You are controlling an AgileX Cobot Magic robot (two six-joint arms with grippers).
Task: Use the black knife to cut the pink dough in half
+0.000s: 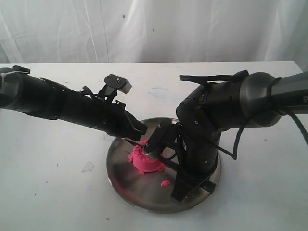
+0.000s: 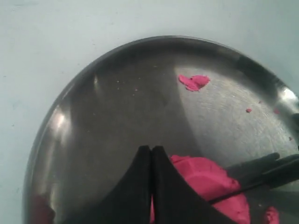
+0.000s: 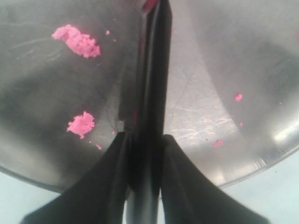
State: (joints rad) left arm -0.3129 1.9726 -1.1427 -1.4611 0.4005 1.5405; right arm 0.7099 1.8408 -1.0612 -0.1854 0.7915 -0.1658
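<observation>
Table (image 1: 57, 192): white surface that carried the plate; a faint smear lay on it to the left of the plate.
Steel plate (image 1: 120, 180): round and shallow, both arms reaching over it. It held the pink dough, a few loose pink crumbs (image 3: 77, 41) and nothing else visible.
Right gripper (image 3: 145, 140): clamped on the handle of the black knife (image 3: 152, 70), the blade running out over the plate toward the dough.
Left gripper (image 2: 151, 151): fingers pressed together with nothing between them, tips just above the dough's edge; whether they touched it could not be told.
Pink dough (image 1: 143, 161): one ragged-rimmed dome, left of the plate's centre, not yet in two pieces. In the left wrist view the blade lay across its top.
Risk, slip: the dough looked soft and sticky, so it might drag along the smooth steel with the blade rather than part, unless it was steadied.
Risk, uneven cut: the blade seemed to sit off the dome's middle, so the halves could come out unequal.
Risk, smearing: more crumbs might tear off and cling to the knife.
</observation>
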